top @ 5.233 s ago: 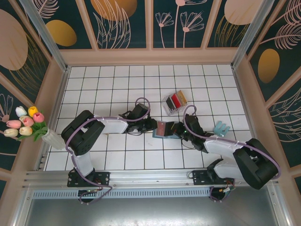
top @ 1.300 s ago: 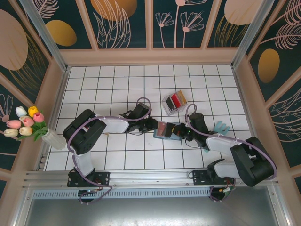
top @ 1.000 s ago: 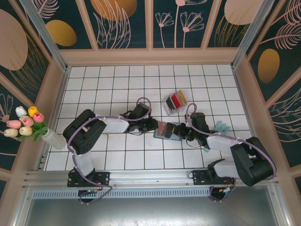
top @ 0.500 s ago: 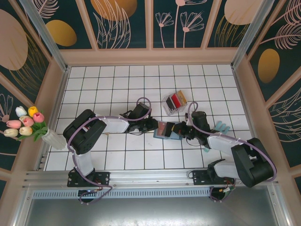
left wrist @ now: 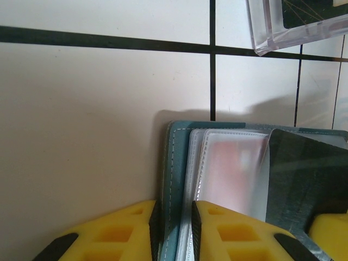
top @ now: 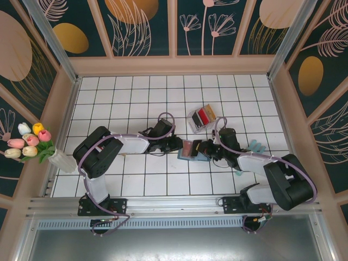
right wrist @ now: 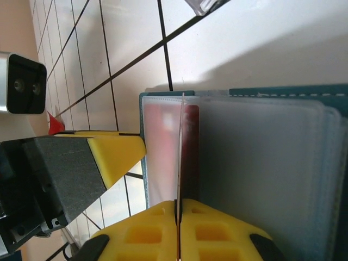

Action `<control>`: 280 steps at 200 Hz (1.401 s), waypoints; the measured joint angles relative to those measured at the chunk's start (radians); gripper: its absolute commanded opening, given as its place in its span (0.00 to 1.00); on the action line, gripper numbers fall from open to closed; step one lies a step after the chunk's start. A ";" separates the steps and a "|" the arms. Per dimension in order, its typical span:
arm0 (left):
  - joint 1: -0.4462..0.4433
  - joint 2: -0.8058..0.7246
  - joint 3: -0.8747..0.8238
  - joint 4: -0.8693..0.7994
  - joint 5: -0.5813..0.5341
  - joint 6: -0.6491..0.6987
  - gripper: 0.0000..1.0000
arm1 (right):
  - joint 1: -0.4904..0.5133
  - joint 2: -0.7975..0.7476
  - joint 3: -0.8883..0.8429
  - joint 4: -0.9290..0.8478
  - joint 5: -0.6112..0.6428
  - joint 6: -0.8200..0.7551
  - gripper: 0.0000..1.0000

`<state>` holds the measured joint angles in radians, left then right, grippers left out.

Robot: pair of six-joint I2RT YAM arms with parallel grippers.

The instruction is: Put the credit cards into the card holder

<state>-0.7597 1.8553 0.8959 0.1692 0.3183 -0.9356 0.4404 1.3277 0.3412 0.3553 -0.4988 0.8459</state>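
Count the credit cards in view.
5: black, red, tan in the clear rack; a reddish one inside the card holder; a dark one in the right end effector. More may be hidden.

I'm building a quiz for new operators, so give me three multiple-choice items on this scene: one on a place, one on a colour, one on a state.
1. From the top camera, where is the clear rack relative to the card holder?
A. Beyond it, farther from the arm bases.
B. Between it and the arm bases.
C. On top of it.

2. What colour is the card holder's cover?
A. Red.
B. Teal.
C. Yellow.

3. The left end effector is:
A. Open above the rack.
B. Shut on nothing.
C. Clamped on the card holder's edge.

Key: 1 A, the rack lies higher in that view. 2 B, the cover shows teal in both wrist views. 3 C, its yellow fingers flank the cover's edge.
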 measured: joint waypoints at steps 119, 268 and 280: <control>0.000 0.003 0.004 0.000 0.000 0.000 0.26 | -0.044 0.017 0.045 -0.118 -0.076 -0.134 0.00; 0.000 0.004 0.004 -0.001 0.000 0.000 0.26 | -0.068 0.109 0.088 -0.150 -0.138 -0.130 0.00; 0.000 0.004 0.004 -0.001 0.000 0.000 0.26 | -0.068 0.094 0.095 -0.177 -0.131 -0.133 0.00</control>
<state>-0.7597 1.8591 0.9001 0.1684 0.3180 -0.9356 0.3729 1.4216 0.4362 0.1780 -0.6300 0.7128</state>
